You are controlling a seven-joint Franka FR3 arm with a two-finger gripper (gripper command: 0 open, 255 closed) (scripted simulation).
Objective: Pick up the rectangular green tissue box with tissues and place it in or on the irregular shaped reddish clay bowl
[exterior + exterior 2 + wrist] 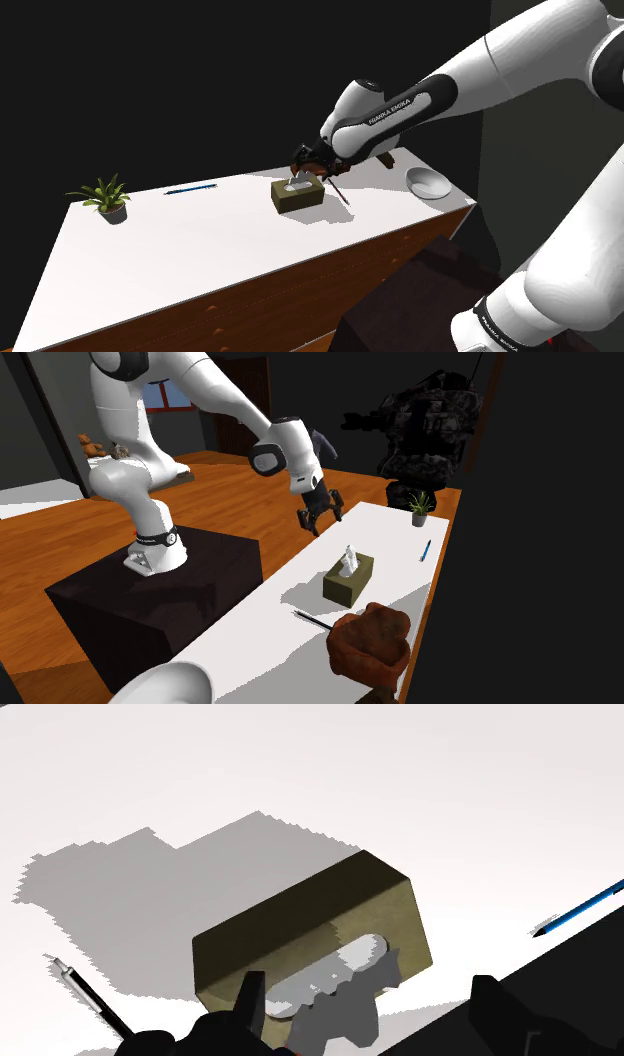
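I see gripper (325, 523) just above olive-green tissue box (349, 580) on white tabletop (200, 245), fingers wide apart, gripping nothing, reddish bowl (370, 643) apart from box.

one tissue box (297, 194), two bowls (370, 642), two pens (425, 550), one plant (105, 197).

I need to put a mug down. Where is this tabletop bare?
Bare: the wide stretch between the plant and the tissue box, below the blue pen in the shoulder view. Crowded: the end with the black pen, reddish bowl and white bowl.
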